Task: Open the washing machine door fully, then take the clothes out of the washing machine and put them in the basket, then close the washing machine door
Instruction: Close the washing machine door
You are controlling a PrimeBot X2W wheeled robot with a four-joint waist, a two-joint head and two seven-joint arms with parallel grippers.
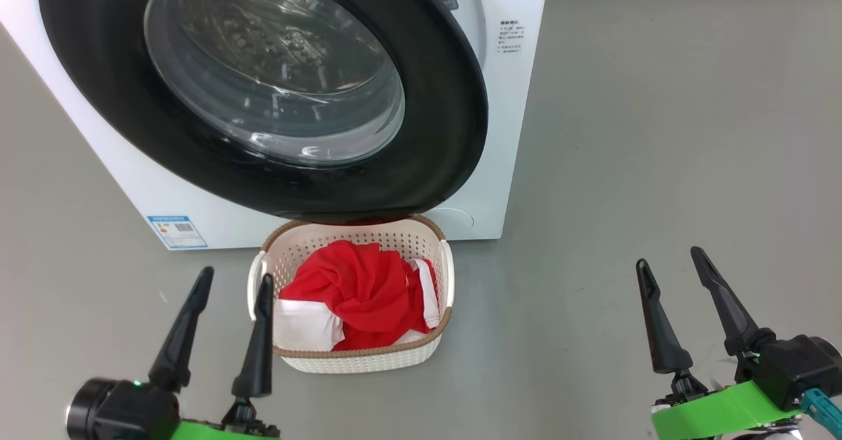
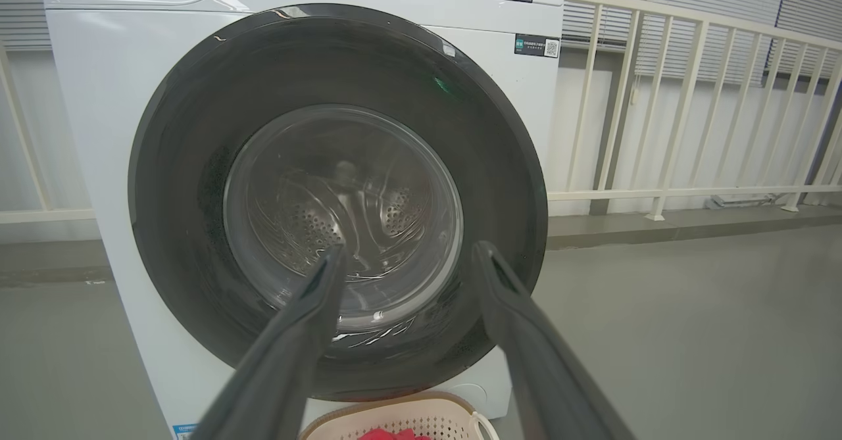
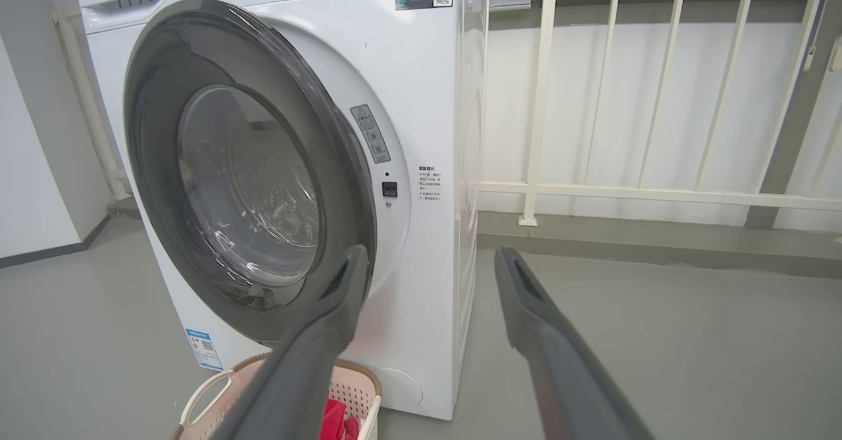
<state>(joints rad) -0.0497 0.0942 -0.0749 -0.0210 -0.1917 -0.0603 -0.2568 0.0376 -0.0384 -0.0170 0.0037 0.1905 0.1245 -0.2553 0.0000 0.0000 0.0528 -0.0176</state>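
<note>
The white washing machine [image 1: 513, 98] stands ahead. The washing machine door [image 1: 434, 131], with its black rim and glass bowl, is swung nearly to. In the right wrist view the free right edge of the door [image 3: 151, 131] stands a little off the front panel. The cream basket [image 1: 368, 351] sits on the floor below the door and holds the red and white clothes [image 1: 362, 289]. My left gripper [image 1: 237, 275] is open and empty, just left of the basket. At the far right, well away from the machine, my right gripper [image 1: 668, 257] is also open and empty.
Grey floor [image 1: 658, 131] spreads to the right of the machine. A pale railing [image 3: 658, 193] runs along the wall behind it. A blue label [image 1: 176, 231] marks the machine's lower left front.
</note>
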